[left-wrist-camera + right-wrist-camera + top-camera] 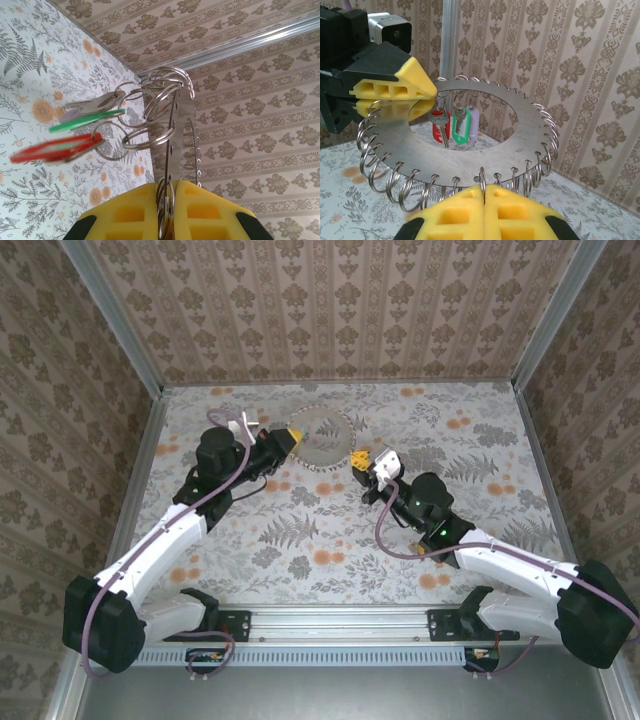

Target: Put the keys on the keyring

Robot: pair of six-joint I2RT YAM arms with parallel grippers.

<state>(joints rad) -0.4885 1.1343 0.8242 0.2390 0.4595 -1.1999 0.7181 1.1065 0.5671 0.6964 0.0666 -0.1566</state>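
Observation:
The keyring (322, 435) is a wide flat silvery ring plate with several small wire rings along its rim, held up off the table between both arms. My left gripper (290, 437) is shut on its left edge; plate and wire loops sit pinched between the yellow pads (135, 210). My right gripper (484, 189) is shut on one small wire ring at the near rim of the keyring (470, 160). The keys hang from rim rings beside the left gripper (427, 92): a red-tagged key (439, 131), a green-tagged one (461, 127) and a lilac tag (472, 120). The red tag (55, 149) and green tag (87, 120) swing below the keyring (182, 115).
The floral-patterned table (330, 540) is boxed in by patterned walls (330, 300) on the left, back and right, with aluminium posts (115, 320) at the corners. Both arm bases sit on a rail (340, 625) at the near edge.

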